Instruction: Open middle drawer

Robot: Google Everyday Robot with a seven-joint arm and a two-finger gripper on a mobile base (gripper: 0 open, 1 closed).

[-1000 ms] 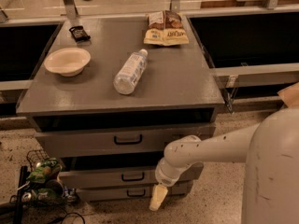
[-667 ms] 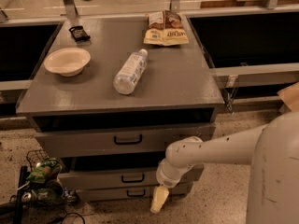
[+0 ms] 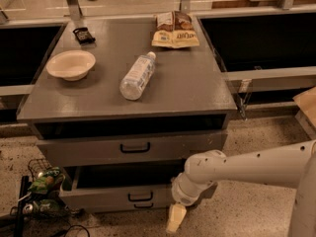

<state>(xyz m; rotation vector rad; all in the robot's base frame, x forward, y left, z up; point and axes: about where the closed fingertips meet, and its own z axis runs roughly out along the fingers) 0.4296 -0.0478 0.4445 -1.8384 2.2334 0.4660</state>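
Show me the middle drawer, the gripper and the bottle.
middle drawer (image 3: 106, 197): camera view, grey front left of its handle.
gripper (image 3: 174, 223): camera view, cream tip, below the drawer's right end.
bottle (image 3: 137, 77): camera view, clear body.

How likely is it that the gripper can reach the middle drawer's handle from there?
Probably yes: the gripper hangs low near the floor, just right of the handle on the middle drawer, with nothing visible between them.

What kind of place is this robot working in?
Probably an office break area or test kitchen: a grey drawer cabinet holds a bowl, a water bottle and snack bags. The robot's hand hangs low in front of the cabinet, near the speckled floor.
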